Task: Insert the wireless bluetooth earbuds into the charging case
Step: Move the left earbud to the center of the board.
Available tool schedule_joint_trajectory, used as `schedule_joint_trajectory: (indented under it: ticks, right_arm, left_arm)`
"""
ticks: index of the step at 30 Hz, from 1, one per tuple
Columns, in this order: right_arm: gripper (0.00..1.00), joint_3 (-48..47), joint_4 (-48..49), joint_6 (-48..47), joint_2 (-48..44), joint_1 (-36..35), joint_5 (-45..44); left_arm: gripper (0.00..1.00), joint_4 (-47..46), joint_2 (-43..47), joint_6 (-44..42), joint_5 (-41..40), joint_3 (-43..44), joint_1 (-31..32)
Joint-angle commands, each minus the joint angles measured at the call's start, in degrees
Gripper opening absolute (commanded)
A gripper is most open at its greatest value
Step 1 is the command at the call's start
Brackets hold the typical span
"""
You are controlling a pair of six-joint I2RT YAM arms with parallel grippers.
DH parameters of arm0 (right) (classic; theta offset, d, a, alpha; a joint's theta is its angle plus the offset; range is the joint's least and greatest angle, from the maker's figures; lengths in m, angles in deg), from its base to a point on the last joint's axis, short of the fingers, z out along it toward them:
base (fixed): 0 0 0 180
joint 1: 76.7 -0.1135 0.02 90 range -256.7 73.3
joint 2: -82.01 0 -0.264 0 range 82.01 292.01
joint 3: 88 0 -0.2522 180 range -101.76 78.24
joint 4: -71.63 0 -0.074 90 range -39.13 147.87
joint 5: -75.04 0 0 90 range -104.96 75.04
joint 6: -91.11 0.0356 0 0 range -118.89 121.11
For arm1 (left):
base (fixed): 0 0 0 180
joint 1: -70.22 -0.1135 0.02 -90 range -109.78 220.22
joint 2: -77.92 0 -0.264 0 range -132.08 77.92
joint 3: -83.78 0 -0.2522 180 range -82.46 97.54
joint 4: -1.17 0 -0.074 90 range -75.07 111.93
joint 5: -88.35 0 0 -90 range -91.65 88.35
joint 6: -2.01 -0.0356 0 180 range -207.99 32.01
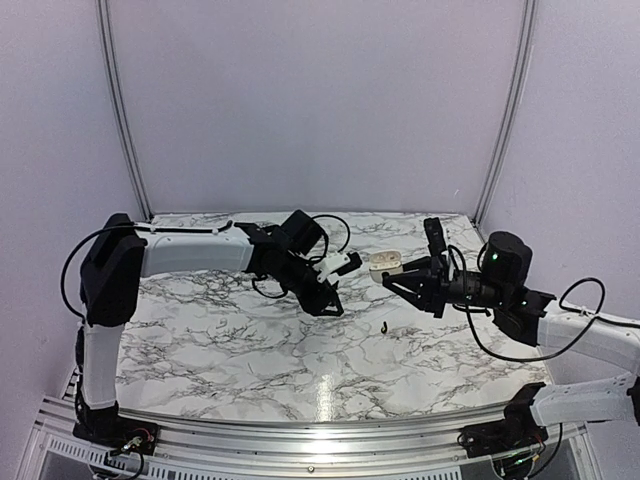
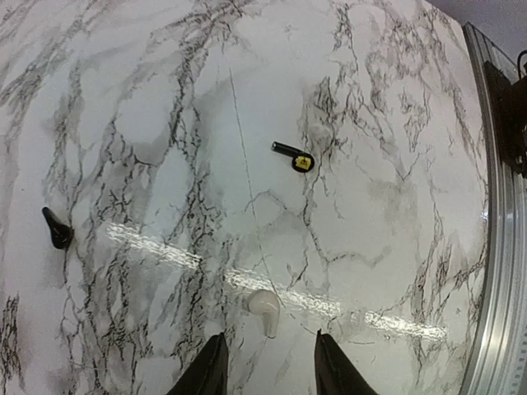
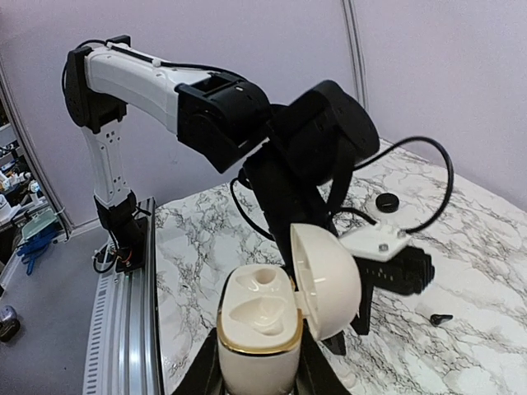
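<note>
A white charging case (image 3: 251, 329) with a gold rim stands upright in my right gripper (image 3: 258, 374), lid open to the right. Both its sockets look empty. In the top view the case (image 1: 385, 263) is held above the table's middle by my right gripper (image 1: 397, 281). A white earbud (image 2: 263, 309) lies on the marble just ahead of my open left gripper (image 2: 270, 335), between its fingertips and untouched. A tiny black hook-shaped piece with a yellow end (image 2: 294, 156) lies farther on, and shows in the top view (image 1: 386, 327).
A small black pointed thing (image 2: 56, 229) sits at the left of the left wrist view; I cannot tell what it is. A black round cap (image 3: 387, 201) lies on the marble table (image 1: 220, 340). The metal rail (image 2: 494, 247) marks the table's near edge.
</note>
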State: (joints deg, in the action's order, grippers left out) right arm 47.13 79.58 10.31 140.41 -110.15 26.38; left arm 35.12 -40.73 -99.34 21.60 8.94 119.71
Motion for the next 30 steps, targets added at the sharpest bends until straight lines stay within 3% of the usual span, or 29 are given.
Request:
schedule_joint_trajectory:
  ticks: [1,14,30]
  right_arm:
    - [0.0,0.23,-0.03,1.0,-2.27,0.8,-1.06]
    - [0.0,0.78,1.63,2.23,-2.93,0.76,-0.19]
    - [0.0,1.61,4.17,3.25,-2.01,0.8,0.83]
  left_arm:
    - [0.37,15.04,-5.71,-3.72,-2.09,8.88,1.86]
    - [0.37,21.11,-15.52,-4.65,-7.51,19.73,4.99]
    - [0.33,25.49,-20.76,-4.86,-13.15,28.27,5.87]
